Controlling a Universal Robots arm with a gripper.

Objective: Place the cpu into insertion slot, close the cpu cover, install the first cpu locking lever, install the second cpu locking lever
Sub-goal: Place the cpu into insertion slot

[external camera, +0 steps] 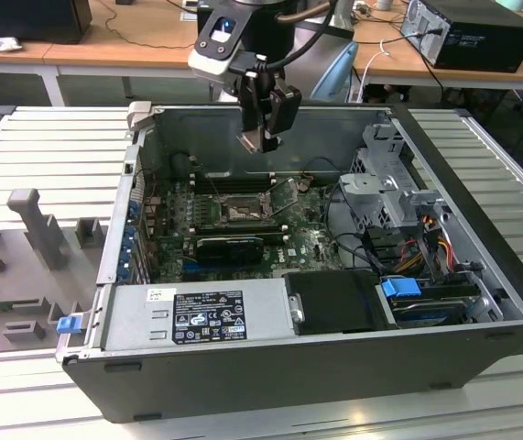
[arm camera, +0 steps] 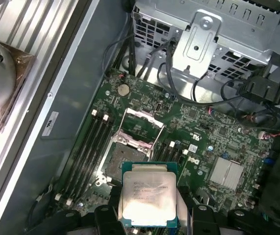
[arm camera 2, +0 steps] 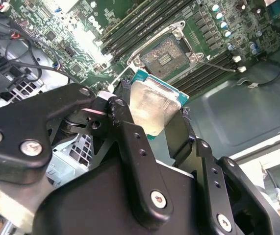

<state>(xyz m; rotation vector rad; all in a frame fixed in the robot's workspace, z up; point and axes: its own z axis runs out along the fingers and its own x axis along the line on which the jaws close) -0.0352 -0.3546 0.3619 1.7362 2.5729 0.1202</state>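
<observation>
An open dark grey tower computer case (external camera: 316,367) lies on its side on a ribbed pale metal table (external camera: 50,137). Inside it, a green motherboard (external camera: 309,240) faces up. The arm's black gripper (external camera: 263,137) hangs above the case near its far wall. Its fingers (arm camera 2: 126,115) are clamped on opposite edges of the cpu (arm camera: 147,198), a flat square chip with a silvery face. In both wrist views the chip is in the air, apart from the insertion slot (arm camera 2: 166,53), a square socket whose dark pin field lies uncovered.

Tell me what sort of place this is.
Probably a robotics lab or workshop: an opened computer case sits on a ribbed metal table, the claw holds the cpu, and wooden desks with cables stand behind.
</observation>
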